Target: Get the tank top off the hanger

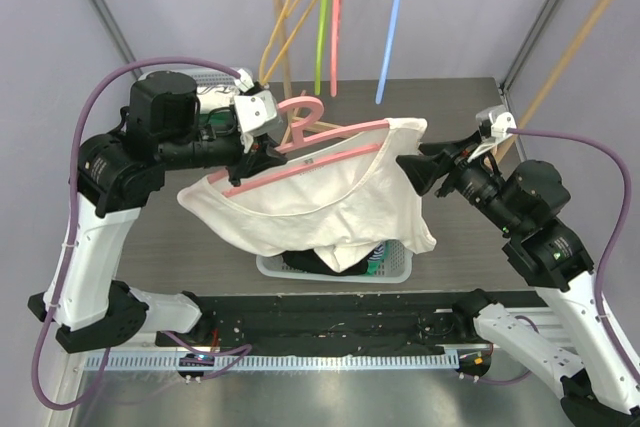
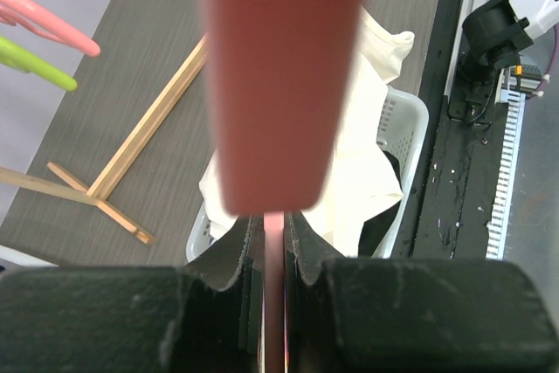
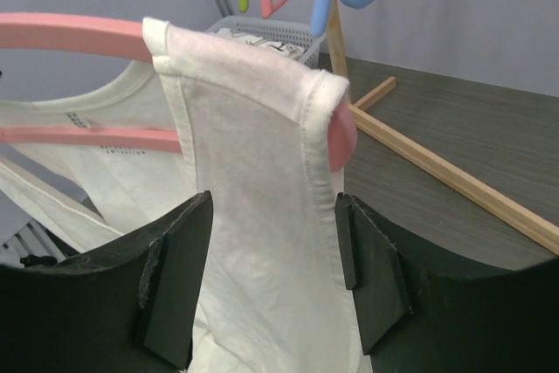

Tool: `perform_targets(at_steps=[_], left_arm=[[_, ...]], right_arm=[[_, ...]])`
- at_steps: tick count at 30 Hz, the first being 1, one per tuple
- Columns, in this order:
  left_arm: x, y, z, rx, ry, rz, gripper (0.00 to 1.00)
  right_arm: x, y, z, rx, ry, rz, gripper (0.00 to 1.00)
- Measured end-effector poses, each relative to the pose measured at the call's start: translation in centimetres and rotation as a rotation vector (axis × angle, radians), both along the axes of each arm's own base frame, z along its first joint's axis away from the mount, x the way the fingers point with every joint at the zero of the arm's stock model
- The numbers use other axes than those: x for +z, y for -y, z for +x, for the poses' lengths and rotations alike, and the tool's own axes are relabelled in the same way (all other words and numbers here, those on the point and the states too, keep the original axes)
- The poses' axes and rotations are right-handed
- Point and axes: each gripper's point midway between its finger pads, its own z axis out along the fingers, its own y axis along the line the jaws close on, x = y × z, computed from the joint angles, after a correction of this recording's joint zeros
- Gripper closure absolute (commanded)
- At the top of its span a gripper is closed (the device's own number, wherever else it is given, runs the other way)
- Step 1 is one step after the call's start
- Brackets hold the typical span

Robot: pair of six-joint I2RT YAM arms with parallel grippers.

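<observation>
Right, the left end effector (image 2: pixel 273 233) was clamped tight on the pink hanger (image 1: pixel 335 134), held up above the counter (image 1: pixel 190 237). The right end effector (image 3: pixel 271 277) stood open, jaws either side of the white tank top (image 3: pixel 253 128) strap (no pinch visible) at the hanger's end. The garment hung from the hanger, above the basket (image 1: pixel 398 269).

Jaws of left arm (image 1: pixel 110 177) pinched shut, right arm (image 1: pixel 535 209)'s apart.

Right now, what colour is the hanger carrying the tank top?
Pink plastic hanger, clearest from top external.
</observation>
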Motion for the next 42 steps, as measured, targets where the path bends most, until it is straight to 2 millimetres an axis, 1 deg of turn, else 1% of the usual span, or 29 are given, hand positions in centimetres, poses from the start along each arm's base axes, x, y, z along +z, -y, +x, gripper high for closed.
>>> perform_targets(at_steps=[1,2,3,4,6,7,9,14,17,19,22,26,29,30,31,32,33,34,36,38,42], left_arm=[[0.0,0.0,-0.1,-0.003,-0.001,-0.001,1.0],[0.0,0.0,-0.1,-0.005,-0.001,-0.003,1.0],[0.1,0.0,-0.2,-0.008,-0.001,-0.004,1.0],[0.1,0.0,-0.2,-0.01,-0.002,-0.005,1.0],[0.0,0.0,-0.3,-0.012,-0.006,-0.005,1.0],[0.0,0.0,-0.3,-0.012,-0.007,-0.005,1.0],[0.0,0.0,-0.4,-0.012,-0.009,-0.003,1.0],[-0.1,0.0,-0.4,-0.012,-0.01,-0.002,1.0],[-0.2,0.0,-0.3,-0.013,-0.012,0.002,1.0],[-0.5,0.1,-0.3,-0.013,-0.016,0.007,1.0],[-1.1,0.1,-0.2,-0.013,-0.027,0.021,1.0],[-1.8,0.0,-0.2,-0.014,-0.041,0.04,1.0],[-1.8,-0.1,-0.2,-0.018,-0.035,0.045,1.0],[-1.8,-0.1,-0.2,-0.018,-0.034,0.046,1.0],[-1.8,-0.1,-0.3,-0.019,-0.033,0.046,1.0],[-1.8,-0.2,-0.3,-0.02,-0.03,0.046,1.0],[-1.8,-0.2,-0.4,-0.02,-0.03,0.045,1.0],[-1.7,-0.2,-0.4,-0.02,-0.029,0.045,1.0],[-1.6,-0.3,-0.5,-0.021,-0.025,0.043,1.0],[-1.5,-0.4,-0.6,-0.021,-0.023,0.04,1.0],[-1.4,-0.5,-0.7,-0.022,-0.02,0.038,1.0]], right_arm=[[0.2,-0.1,0.1,0.002,0.007,0.009,0.38],[0.5,-0.3,0.2,0.006,0.013,0.018,0.43],[0.8,-0.4,0.2,0.011,0.02,0.028,0.46],[1.0,-0.6,0.3,0.019,0.028,0.038,0.55],[1.7,-1.1,0.3,0.039,0.042,0.06,0.67],[2.0,-1.3,0.3,0.053,0.051,0.07,0.83],[2.4,-1.8,0.2,0.08,0.058,0.086,0.98],[2.8,-2.4,-0.3,0.122,0.065,0.105,0.99],[3.1,-2.1,-0.8,0.119,0.075,0.11,0.99],[3.5,-1.4,-1.2,0.096,0.084,0.116,0.99],[4.5,0.3,-1.7,0.021,0.109,0.134,0.99],[5.8,3.6,-2.2,-0.126,0.146,0.176,0.99],[6.0,4.9,-2.1,-0.191,0.149,0.189,0.99],[5.8,4.9,-1.9,-0.198,0.143,0.187,0.98],[5.6,4.7,-1.9,-0.191,0.135,0.182,0.85],[5.4,4.2,-1.8,-0.168,0.126,0.173,0.74],[5.0,3.5,-1.8,-0.136,0.113,0.162,0.59],[4.5,2.8,-1.7,-0.103,0.095,0.15,0.4],[3.4,1.2,-1.5,-0.03,0.051,0.127,0.27],[1.9,0.2,-1.4,0.016,0.011,0.104,0.26],[-0.6,-0.6,-1.7,0.061,-0.046,0.076,0.26]])
